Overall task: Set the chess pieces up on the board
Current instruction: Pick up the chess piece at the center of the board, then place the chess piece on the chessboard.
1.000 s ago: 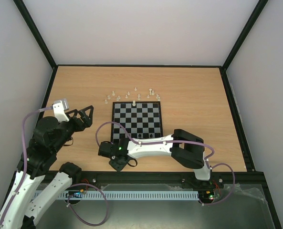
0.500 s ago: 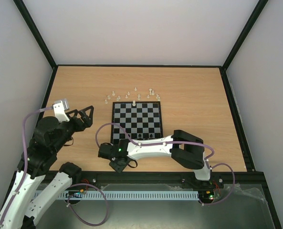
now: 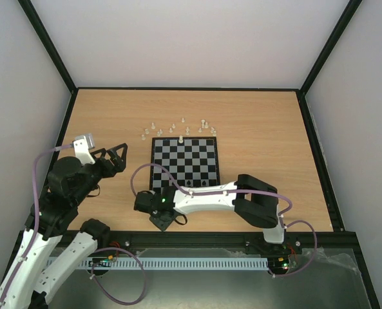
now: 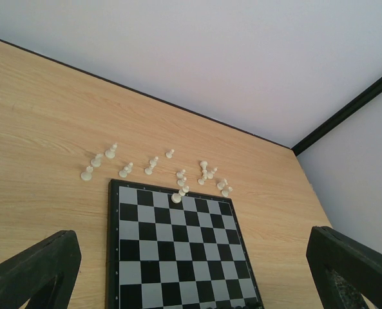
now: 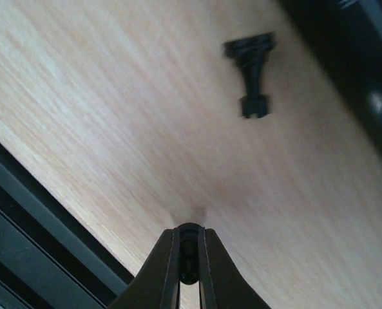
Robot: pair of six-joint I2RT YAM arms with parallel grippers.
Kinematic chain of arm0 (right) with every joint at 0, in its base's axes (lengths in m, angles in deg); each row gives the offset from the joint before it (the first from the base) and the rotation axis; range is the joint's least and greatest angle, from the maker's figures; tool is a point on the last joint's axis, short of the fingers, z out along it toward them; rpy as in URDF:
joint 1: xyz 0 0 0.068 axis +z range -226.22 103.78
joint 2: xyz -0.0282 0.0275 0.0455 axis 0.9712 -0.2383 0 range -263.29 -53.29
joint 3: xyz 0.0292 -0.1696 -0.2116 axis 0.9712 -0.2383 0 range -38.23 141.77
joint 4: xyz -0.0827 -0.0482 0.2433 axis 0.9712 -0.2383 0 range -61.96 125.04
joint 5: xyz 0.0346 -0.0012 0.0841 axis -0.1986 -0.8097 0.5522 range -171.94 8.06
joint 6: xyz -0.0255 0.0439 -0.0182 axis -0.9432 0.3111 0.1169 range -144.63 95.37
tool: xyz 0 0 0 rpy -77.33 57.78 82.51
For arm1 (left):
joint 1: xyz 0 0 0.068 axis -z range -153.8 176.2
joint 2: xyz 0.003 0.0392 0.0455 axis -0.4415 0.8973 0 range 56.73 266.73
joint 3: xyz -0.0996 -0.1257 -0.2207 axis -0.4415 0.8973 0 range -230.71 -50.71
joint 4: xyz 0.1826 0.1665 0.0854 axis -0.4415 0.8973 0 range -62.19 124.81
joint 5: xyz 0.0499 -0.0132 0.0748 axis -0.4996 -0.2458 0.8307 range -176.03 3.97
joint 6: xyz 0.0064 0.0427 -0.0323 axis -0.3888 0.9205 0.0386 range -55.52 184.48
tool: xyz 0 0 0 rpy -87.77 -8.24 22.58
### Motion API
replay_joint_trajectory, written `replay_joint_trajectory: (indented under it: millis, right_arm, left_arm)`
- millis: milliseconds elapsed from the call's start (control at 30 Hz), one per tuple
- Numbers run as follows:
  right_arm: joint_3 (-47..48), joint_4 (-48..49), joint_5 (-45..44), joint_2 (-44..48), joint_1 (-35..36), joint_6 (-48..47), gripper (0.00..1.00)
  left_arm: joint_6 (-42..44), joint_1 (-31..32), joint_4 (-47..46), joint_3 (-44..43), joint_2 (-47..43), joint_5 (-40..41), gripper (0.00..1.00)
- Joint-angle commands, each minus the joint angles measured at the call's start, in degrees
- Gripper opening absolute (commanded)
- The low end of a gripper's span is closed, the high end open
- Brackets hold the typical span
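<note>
A light wooden table (image 3: 261, 129) sits between white walls (image 3: 191, 38) edged by a black frame (image 3: 187, 88).

The white-and-black left arm (image 3: 49, 257) rises from its base at 7 o'clock, its elbow high and its wrist turned toward 2 o'clock. Its black two-finger left pincer (image 3: 112, 153) is held aloft with the jaws spread wide. The white-and-black right arm (image 3: 207, 198) lies low, forearm stretched toward 9 o'clock; the black right pincer (image 3: 165, 222) points downward near 6 o'clock, its fingers (image 5: 166, 264) pressed together
</note>
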Motion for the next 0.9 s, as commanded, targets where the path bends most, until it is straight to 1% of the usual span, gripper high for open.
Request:
replay_joint_trajectory:
  millis: [0, 167, 367, 433, 667, 867]
  right_arm:
    - [2.9, -3.9, -4.1, 5.7, -3.7, -0.3, 0.05]
    - [10.4, -5.3, -4.7, 5.8, -8.3, -3.1, 0.05]
    - [19.2, -7.9, -4.2, -1.3, -12.7, -6.0, 0.06]
    - [21.1, -7.5, -3.3, -3.6, -13.8, -6.6, 0.05]
    - [26.3, -7.9, -2.1, -10.0, -15.2, -8.1, 0.05]
    - [26.6, -9.0, -2.2, -13.7, -15.5, -8.2, 0.06]
  left_arm:
    - [0.3, 0.1, -1.0, -0.8, 0.3, -0.9, 0.99]
    - [0.7, 0.1, 0.1, -2.4, -0.3, -0.1, 0.99]
    - [0.9, 0.1, 1.2, -3.3, -0.9, 0.7, 0.99]
    - [1.0, 0.1, 1.4, -3.2, -1.2, 0.9, 0.99]
    - [0.9, 0.1, 1.4, -2.8, -1.3, 1.1, 0.99]
    - [1.2, 0.1, 1.5, -2.7, -1.3, 1.6, 0.99]
